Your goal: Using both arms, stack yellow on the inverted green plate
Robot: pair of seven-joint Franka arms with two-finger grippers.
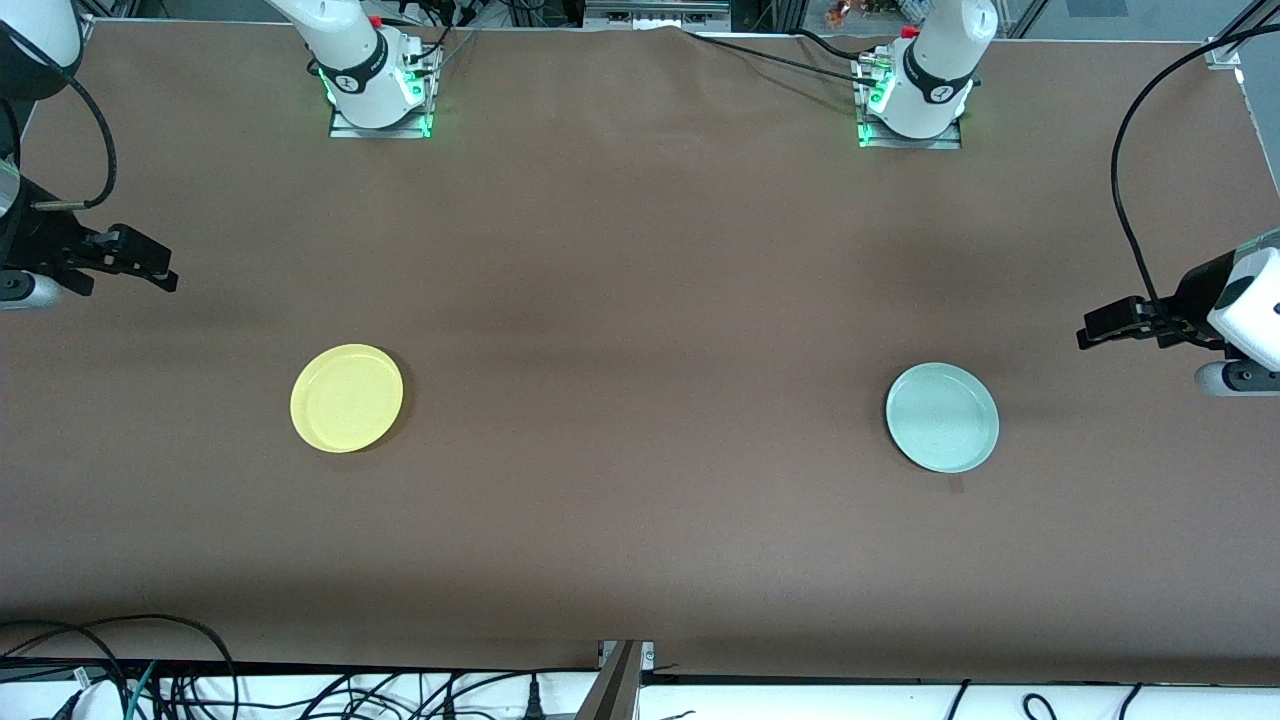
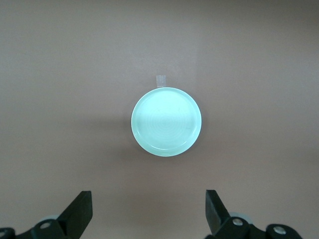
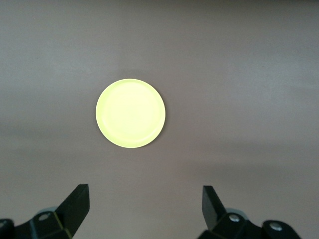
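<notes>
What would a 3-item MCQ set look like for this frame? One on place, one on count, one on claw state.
1. Where does the yellow plate lie?
A. toward the right arm's end of the table
B. on the green plate
C. in the left claw

2. How many plates are on the table?
A. one
B. two
C. three

3. What state is the left claw in?
A. shut on the green plate
B. open, holding nothing
C. shut, holding nothing

Answers:
1. A, it sits alone, apart from the green plate at the left arm's end.
2. B, only the yellow and green plates show.
3. B, its fingers stand wide apart; the right claw is likewise open.
</notes>
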